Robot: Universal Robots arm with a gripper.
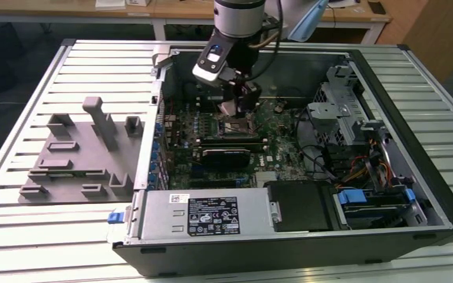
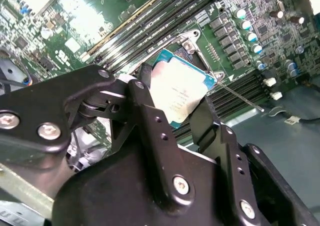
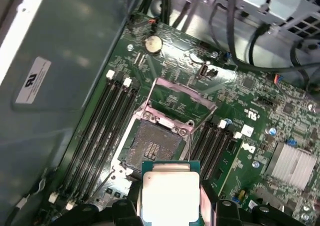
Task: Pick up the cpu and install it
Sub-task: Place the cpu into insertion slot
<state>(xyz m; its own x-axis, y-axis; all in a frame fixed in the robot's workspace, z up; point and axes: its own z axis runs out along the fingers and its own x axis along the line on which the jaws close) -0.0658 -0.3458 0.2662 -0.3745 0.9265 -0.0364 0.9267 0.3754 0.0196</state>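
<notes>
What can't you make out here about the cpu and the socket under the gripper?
1. Cpu: one edge is cut off by the picture's border in the first wrist view.
2. Socket: part is hidden under the cpu in the first wrist view.
3. Cpu sides: covered by the fingers in the second wrist view.
4. Socket in the exterior view: partly hidden behind the gripper.

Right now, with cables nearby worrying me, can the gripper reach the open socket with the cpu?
Probably yes. The gripper holds the cpu near the socket; its load plate is flipped up, and the cables lie clear of it.
</notes>
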